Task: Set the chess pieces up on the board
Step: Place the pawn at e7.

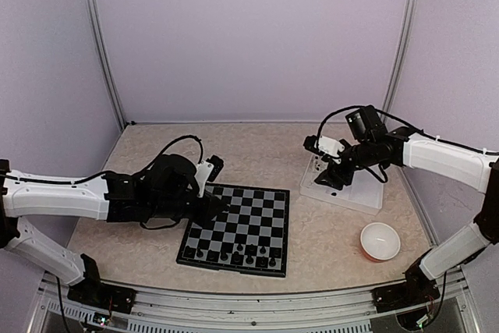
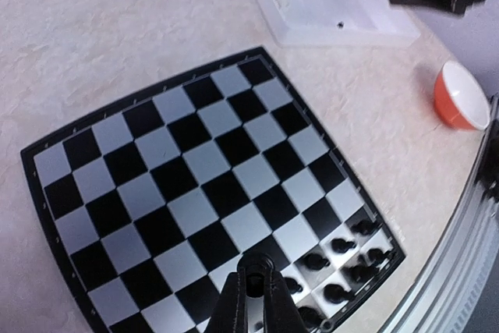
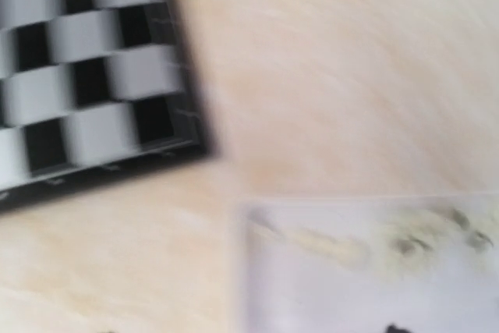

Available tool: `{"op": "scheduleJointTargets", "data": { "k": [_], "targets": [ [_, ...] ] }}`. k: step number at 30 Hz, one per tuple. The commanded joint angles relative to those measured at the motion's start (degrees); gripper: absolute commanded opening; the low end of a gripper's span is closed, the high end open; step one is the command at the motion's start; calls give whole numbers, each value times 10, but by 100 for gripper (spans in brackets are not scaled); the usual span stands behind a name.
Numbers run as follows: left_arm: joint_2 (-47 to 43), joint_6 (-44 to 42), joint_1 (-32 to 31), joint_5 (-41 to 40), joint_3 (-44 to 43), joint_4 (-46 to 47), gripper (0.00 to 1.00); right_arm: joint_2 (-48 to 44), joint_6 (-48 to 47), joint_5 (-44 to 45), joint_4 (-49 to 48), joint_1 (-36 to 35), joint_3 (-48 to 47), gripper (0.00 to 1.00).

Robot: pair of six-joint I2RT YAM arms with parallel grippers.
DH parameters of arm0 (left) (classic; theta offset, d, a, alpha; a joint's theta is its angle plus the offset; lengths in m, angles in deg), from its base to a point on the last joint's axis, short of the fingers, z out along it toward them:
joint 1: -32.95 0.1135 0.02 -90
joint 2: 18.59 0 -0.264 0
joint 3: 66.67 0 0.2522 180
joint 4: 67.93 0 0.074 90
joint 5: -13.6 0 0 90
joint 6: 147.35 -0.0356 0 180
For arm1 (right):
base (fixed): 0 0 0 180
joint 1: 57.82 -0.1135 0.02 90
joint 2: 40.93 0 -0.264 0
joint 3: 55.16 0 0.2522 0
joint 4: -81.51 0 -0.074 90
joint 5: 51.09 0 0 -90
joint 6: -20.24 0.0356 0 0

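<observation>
Currently, left to right: the left arm (image 1: 62, 196) reaches in from the left edge, and the left gripper (image 1: 221, 207) hangs over the left side of the chessboard (image 1: 249, 216). In the left wrist view its fingers (image 2: 234, 309) are pressed together above the near rows. Can't tell if a piece is pinched at the tips.

The chessboard lies flat on the beige table (image 1: 327, 247), roughly centre. The black chess pieces (image 1: 237, 256) sit on its two near rows only, and the rest of the squares are bare. The left wrist view shows the same cluster (image 2: 341, 246) packed into the board's (image 2: 195, 161) near corner, just beside the fingertips.

The white compartment tray (image 1: 366, 196) lies right of the board, apart from it, and a few tiny dark bits show in it from the left wrist camera (image 2: 327, 5).

The right gripper (image 1: 330, 179) hovers over the tray's left end. Its jaws are a dark blob from above, but they're spread. The right wrist frame is blurred: board corner (image 3: 86, 76), bare table, and the tray edge (image 3: 366, 271) with smudged shapes inside.

An orange bowl (image 1: 380, 251) with a white inside stands near the tray, on the side towards the arm bases, far right.
</observation>
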Motion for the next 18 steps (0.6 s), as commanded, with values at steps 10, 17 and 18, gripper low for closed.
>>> {"op": "scheduleJointTargets", "data": {
  "k": [10, 17, 18],
  "targets": [
    [62, -66, -86, -88, 8, -117, 6, 4, 45, -11, -29, 71, 8, 79],
    [116, -72, -106, -110, -7, -109, 6, 26, 43, -38, -8, 71, -1, 80],
    [119, -73, -106, -112, -8, -106, 6, 26, 43, -39, -7, 71, -1, 80]
  ]
}}
